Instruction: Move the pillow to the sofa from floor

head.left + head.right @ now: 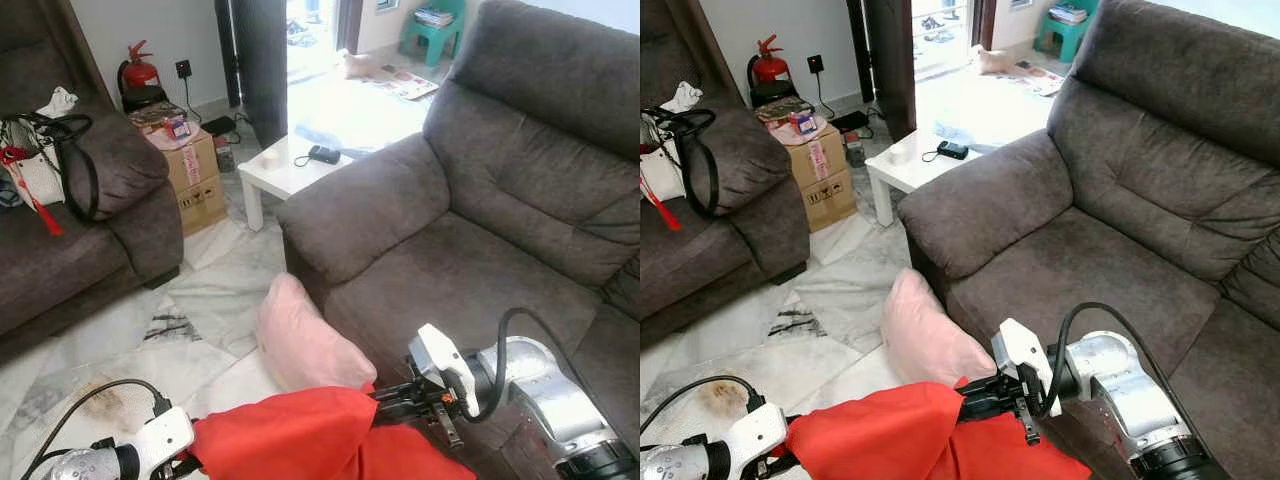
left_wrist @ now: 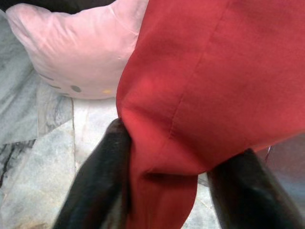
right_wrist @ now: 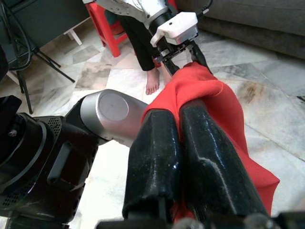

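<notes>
Red cloth (image 1: 290, 435) — creased, slack, between left gripper's open fingers, right gripper (image 3: 183, 143) pinching opposite edge

One pink pillow; one red (image 1: 290, 435) cloth; two sofas (image 1: 480, 220); one table (image 1: 285, 170).

Daylight pours in through the open doorway (image 1: 318, 40) at the far end of the room, and the floor beyond it and the top of the small white worktop (image 1: 290, 165) are blown out to near white. The grey sofa (image 1: 500, 210) is evenly lit, with soft shadow under its armrest. The head views are sharp. In the left wrist view the black fingers (image 2: 97, 183) are blurred, too close to focus; the marble floor (image 2: 43, 157) is dim.
</notes>
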You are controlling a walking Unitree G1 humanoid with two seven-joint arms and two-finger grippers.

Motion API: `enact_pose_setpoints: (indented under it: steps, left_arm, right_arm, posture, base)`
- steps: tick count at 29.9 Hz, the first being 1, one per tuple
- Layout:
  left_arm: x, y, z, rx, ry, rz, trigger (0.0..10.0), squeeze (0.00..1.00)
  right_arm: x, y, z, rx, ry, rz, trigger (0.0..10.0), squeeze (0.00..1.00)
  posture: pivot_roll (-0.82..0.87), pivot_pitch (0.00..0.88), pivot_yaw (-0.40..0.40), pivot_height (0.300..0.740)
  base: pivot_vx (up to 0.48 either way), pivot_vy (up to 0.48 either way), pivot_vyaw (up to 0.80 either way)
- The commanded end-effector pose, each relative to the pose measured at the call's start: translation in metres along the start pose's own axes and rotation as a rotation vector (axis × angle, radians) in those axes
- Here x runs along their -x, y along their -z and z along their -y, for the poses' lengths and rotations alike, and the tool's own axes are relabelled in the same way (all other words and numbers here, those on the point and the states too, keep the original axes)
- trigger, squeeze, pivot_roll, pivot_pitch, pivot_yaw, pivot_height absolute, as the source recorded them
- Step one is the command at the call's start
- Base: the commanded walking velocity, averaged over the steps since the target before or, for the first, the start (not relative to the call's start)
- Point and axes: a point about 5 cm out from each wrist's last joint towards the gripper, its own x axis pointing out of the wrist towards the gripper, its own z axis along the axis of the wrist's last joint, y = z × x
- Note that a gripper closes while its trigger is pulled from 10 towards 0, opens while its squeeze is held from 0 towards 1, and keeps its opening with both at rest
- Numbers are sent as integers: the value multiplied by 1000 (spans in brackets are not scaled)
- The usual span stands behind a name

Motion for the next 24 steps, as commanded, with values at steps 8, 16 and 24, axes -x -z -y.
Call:
enact_pose_setpoints:
  steps: [8, 16, 24]
  left_arm:
    - [-3, -5, 5, 21, 6, 35, 0, 0]
    - [-3, -10, 2, 24, -9, 52, 0, 0]
    - [-4, -17, 1, 25, -31, 80, 0, 0]
  right_arm:
    - [-3, -17, 1, 85, -14, 58, 10000, 0]
    - [-3, -15, 2, 85, 5, 57, 10000, 0]
    - [-4, -18, 6, 101, 36, 82, 10000, 0]
  posture:
    - [49, 73, -58, 740]
    - [51, 72, -55, 740]
    - [53, 68, -48, 740]
  base:
    - [0, 0, 0]
    - [0, 0, 0]
    - [0, 0, 0]
